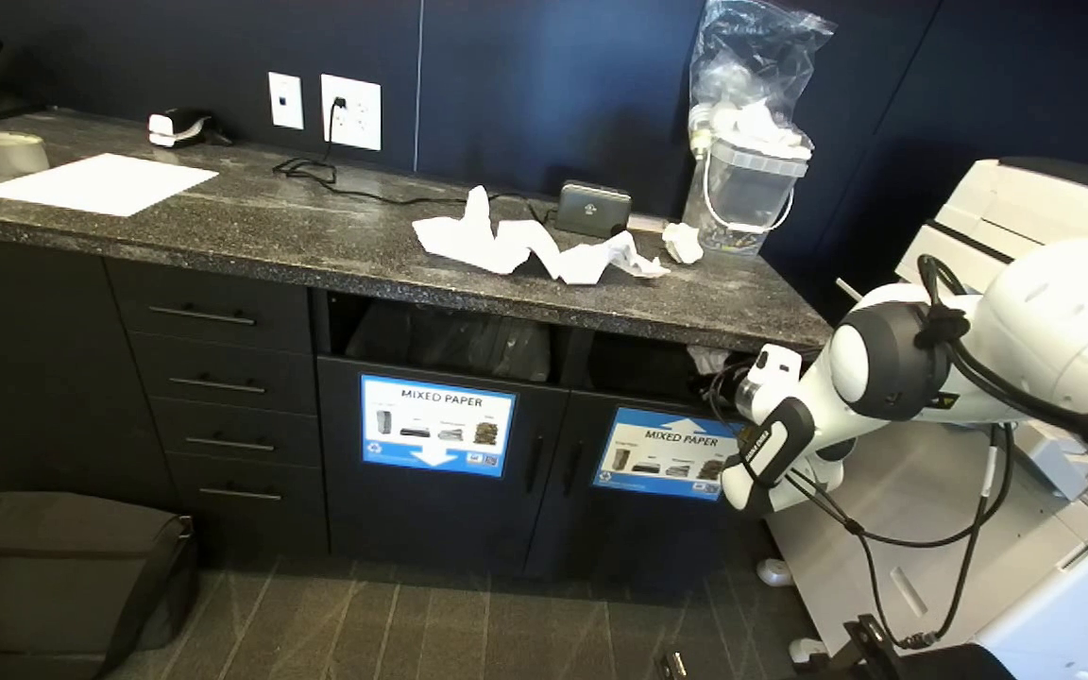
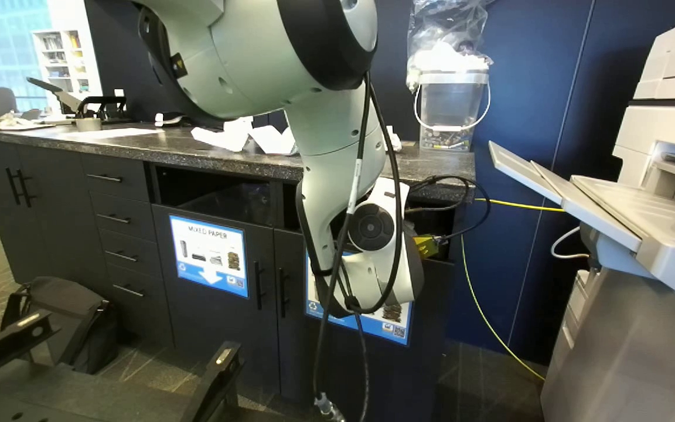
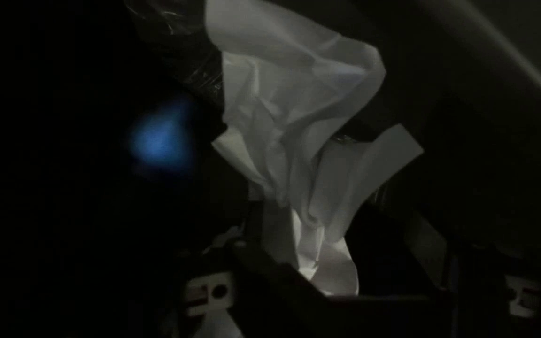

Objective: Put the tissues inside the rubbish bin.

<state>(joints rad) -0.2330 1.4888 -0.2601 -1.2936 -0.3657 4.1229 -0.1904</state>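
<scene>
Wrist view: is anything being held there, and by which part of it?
No, the gripper is open and isn't holding the crumpled tissue, which is beyond the fingers.

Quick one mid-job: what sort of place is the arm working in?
Probably an office copy area: what looks like a large copier stands near a counter whose cabinet doors carry MIXED PAPER signs with recycling symbols.
</scene>
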